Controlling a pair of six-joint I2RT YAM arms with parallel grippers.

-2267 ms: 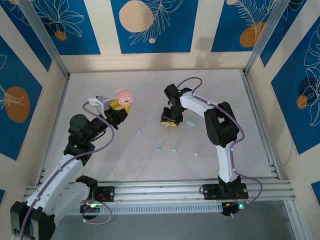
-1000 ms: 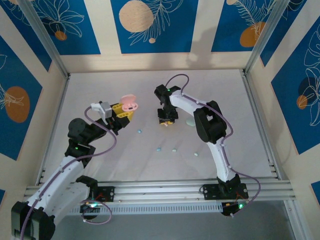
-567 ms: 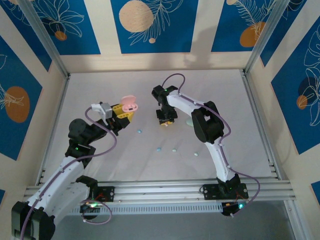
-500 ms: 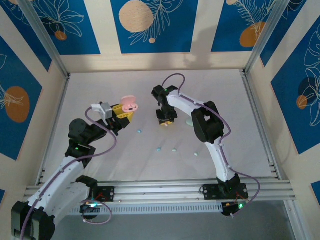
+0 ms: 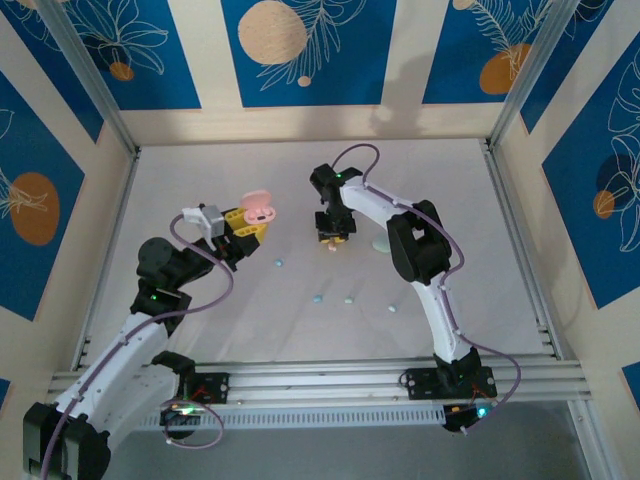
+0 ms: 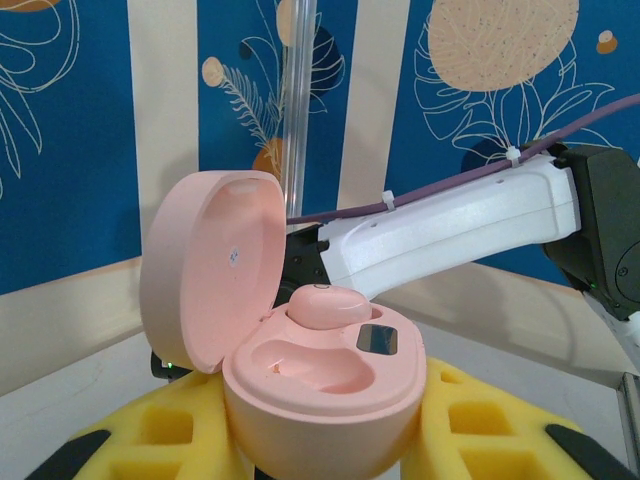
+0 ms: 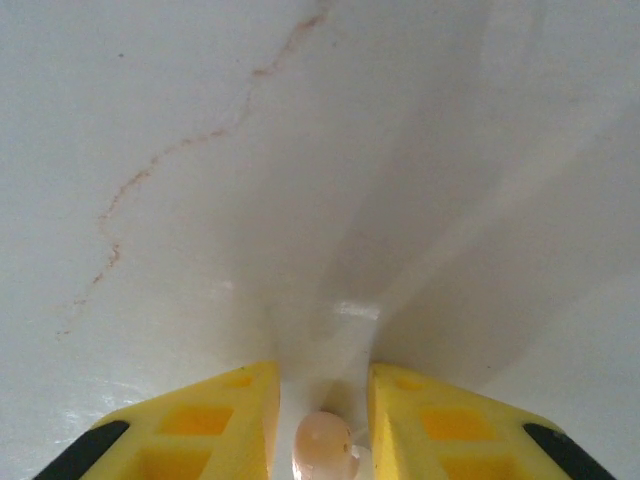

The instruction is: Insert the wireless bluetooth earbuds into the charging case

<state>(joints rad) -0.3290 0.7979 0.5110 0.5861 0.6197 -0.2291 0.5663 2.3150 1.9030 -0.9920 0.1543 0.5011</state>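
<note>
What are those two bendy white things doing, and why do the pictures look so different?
They are two robot arms bolted to a table. One picture looks down from above; the other two come from cameras on the wrists. The left tool squeezes an open pink case with one seated bud inside and an empty hollow beside it. The right tool has its open fingers around a second pink bud. Four tiny loose buds, bluish and pale green, lie on the table, near a pale green case.
</note>
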